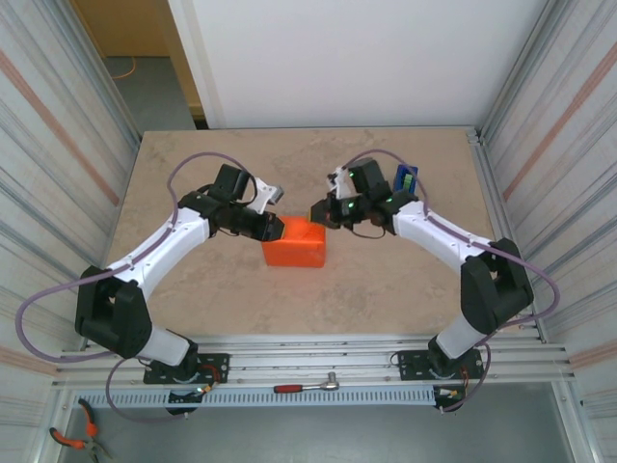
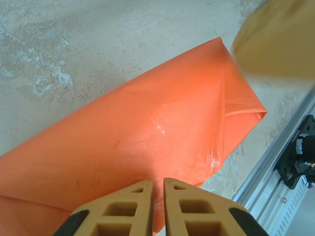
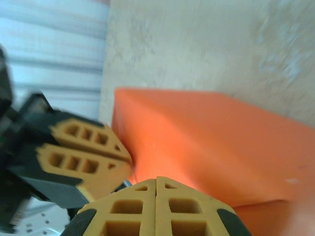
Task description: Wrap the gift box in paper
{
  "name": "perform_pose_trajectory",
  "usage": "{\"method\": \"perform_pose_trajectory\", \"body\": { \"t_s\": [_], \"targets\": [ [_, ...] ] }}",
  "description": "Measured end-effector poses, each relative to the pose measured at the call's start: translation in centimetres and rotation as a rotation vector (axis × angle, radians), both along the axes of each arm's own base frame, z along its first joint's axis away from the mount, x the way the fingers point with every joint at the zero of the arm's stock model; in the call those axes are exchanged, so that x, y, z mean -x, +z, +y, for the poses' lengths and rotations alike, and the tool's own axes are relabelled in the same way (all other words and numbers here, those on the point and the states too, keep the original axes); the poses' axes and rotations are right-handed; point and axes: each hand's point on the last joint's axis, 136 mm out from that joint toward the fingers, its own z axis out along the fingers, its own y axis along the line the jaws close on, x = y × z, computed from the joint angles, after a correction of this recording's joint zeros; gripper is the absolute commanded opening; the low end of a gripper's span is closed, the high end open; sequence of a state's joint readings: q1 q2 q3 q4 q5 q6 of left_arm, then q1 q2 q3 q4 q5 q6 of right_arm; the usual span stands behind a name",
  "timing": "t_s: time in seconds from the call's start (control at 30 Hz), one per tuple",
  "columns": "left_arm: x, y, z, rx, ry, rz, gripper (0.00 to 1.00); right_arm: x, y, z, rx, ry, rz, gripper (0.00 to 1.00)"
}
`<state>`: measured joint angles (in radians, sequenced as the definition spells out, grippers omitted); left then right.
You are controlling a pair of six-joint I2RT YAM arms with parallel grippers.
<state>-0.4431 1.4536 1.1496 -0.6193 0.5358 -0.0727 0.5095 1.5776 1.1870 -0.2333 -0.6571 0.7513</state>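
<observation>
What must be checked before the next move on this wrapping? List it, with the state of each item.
1. Paper forms a closed box shape, top and front covered: ok.
2. Left gripper pinching the paper's edge: no, fingers part open above it, orange below the slit.
3. Right gripper shut, tips at the paper's near edge: ok.
4. Seam taped: cannot tell.
5. End fold sealed: cannot tell, creases show.
6. Tape dispenser apart from the paper: ok.

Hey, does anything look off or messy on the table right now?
Only slightly: the orange paper is creased, with whitish marks, and its folded end juts out in a point instead of lying flat.
</observation>
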Motion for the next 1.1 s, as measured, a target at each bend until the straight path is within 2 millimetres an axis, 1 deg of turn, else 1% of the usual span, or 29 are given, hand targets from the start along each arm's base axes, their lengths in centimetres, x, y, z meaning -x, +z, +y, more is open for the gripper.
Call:
{"method": "perform_pose_trajectory", "body": {
  "t_s": [0.07, 0.13, 0.17, 0.23, 0.27, 0.3, 0.33, 0.4, 0.43, 0.5, 0.6, 0.67, 0.77, 0.83, 0.97, 1.1],
  "targets": [
    [0.0, 0.0, 0.0, -0.004, -0.001, -0.004, 0.15, -1.9, 2.1, -2.5, -0.028, -0.066, -0.033, 0.23],
    [-0.1, 0.0, 0.0, -0.003, -0.001, -0.007, 0.15, -3.9, 4.3, -6.1, -0.058, -0.154, -0.073, 0.31],
    [-0.1, 0.0, 0.0, -0.003, -0.001, -0.008, 0.15, -4.6, 5.0, -7.7, -0.069, -0.194, -0.081, 0.33],
    [-0.1, 0.0, 0.0, -0.004, -0.003, -0.010, 0.15, -6.5, 6.1, -12.5, -0.087, -0.307, -0.097, 0.38],
    [-0.1, 0.0, 0.0, -0.004, -0.003, -0.010, 0.15, -7.2, 6.2, -14.3, -0.091, -0.355, -0.094, 0.40],
    [-0.1, 0.0, 0.0, -0.003, -0.003, -0.012, 0.15, -8.1, 6.1, -16.8, -0.094, -0.413, -0.095, 0.42],
    [-0.1, 0.0, -0.1, -0.002, -0.004, -0.014, 0.15, -8.8, 5.5, -19.3, -0.093, -0.473, -0.084, 0.43],
    [-0.2, 0.0, -0.1, -0.002, -0.004, -0.017, 0.15, -9.7, 4.1, -23.1, -0.094, -0.558, -0.048, 0.43],
    [-0.2, 0.0, -0.1, -0.001, -0.004, -0.018, 0.15, -10.2, 3.1, -24.7, -0.093, -0.593, -0.024, 0.44],
    [-0.2, -0.1, -0.1, -0.002, -0.005, -0.021, 0.15, -10.9, 1.1, -27.0, -0.098, -0.639, 0.027, 0.44],
    [-0.3, 0.0, -0.1, -0.002, -0.004, -0.024, 0.14, -11.8, -2.2, -29.0, -0.109, -0.673, 0.107, 0.44],
    [-0.3, 0.0, -0.1, -0.002, -0.004, -0.024, 0.14, -12.2, -4.3, -29.6, -0.115, -0.681, 0.156, 0.44],
    [-0.3, -0.1, -0.1, -0.002, -0.004, -0.024, 0.14, -12.5, -6.5, -29.7, -0.119, -0.680, 0.205, 0.44],
    [-0.3, -0.1, -0.1, -0.002, -0.004, -0.023, 0.14, -12.7, -7.6, -29.7, -0.124, -0.677, 0.226, 0.44],
    [-0.3, -0.1, -0.1, -0.001, -0.004, -0.025, 0.14, -12.9, -8.9, -29.7, -0.128, -0.675, 0.244, 0.44],
    [-0.4, -0.1, -0.1, 0.001, -0.004, -0.030, 0.14, -12.8, -10.1, -29.6, -0.129, -0.673, 0.265, 0.41]
  ]
}}
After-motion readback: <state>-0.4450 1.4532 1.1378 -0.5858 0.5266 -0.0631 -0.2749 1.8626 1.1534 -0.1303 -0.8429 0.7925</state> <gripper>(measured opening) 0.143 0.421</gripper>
